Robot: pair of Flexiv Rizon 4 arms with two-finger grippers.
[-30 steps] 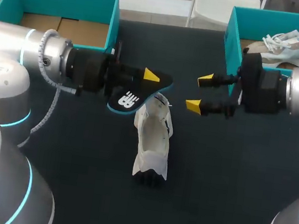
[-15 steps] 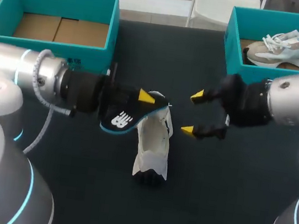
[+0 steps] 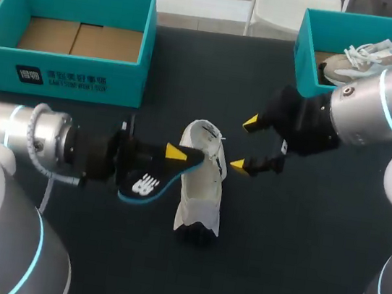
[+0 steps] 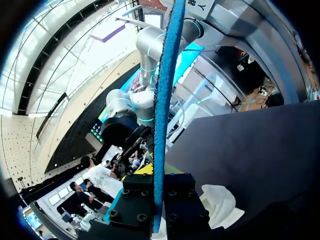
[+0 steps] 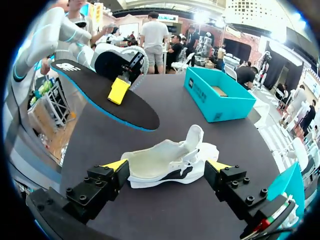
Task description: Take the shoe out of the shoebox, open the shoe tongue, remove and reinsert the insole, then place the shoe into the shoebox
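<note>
1. Your landmark was the white soft fabric shoe (image 3: 202, 181). It lay out of any box on the dark table top (image 3: 295, 271) with its opening facing up and spread wide, so the inside was free to take the insole back
2. Your left gripper (image 3: 172, 160) was closed on the flat black foam insole with a blue edge (image 3: 148, 183), its fingers pinching the two faces. It held the insole just left of the shoe and off the table, with the insole's tip reaching the shoe's rim. I could not tell whether the two touched. I judge this flat pinch was chosen so you could steer the insole's end into the opening
3. Your right gripper (image 3: 244, 143) stood wide open with nothing in it, just right of the shoe's far end. In the right wrist view its fingers sat either side of the shoe, apparently without touching it. I judge it was placed there to brace the shoe while the insole slid in
4. The empty teal cardboard shoebox (image 3: 67, 74) sat well behind the shoe to the left. A second teal box (image 3: 304, 52), holding a beige and white sneaker (image 3: 354, 58), sat behind the shoe to the right
5. In my judgement you were at the reinsertion step, with the insole out of the shoe and the boxing not yet done. The risk was that the soft shoe would slide or tip if the insole pushed on it unbraced
</note>
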